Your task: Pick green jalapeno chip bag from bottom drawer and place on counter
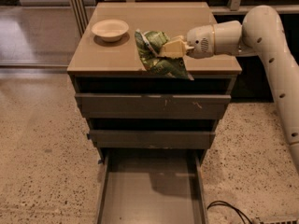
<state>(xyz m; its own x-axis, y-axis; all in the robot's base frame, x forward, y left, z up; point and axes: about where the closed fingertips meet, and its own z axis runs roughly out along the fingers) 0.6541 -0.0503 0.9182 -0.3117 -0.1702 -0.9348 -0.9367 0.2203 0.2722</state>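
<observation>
- Nearest to us, the bottom drawer stands pulled out from the cabinet. We see its flat grey floor, with a soft shadow lying across the back part.
- To the right of that drawer, a dark cable curls on the speckled floor.
- Above the open drawer, the middle drawer and the top drawer each stand out a little from the cabinet front, with a dark gap over each.
- At the front edge of the counter we find the green jalapeno chip bag, crumpled and tilted. Its lower corner hangs over the front edge. We cannot tell whether it rests on the counter or hangs just above it.
- The gripper comes in from the right at counter height, and its pale yellow fingers are clamped on the bag's right side near the top.
- Behind the gripper, the white arm runs along the right side of the cabinet and bends down towards the bottom right of the view.
- Farther back on the left of the counter sits a white bowl, upright and well apart from the bag.
</observation>
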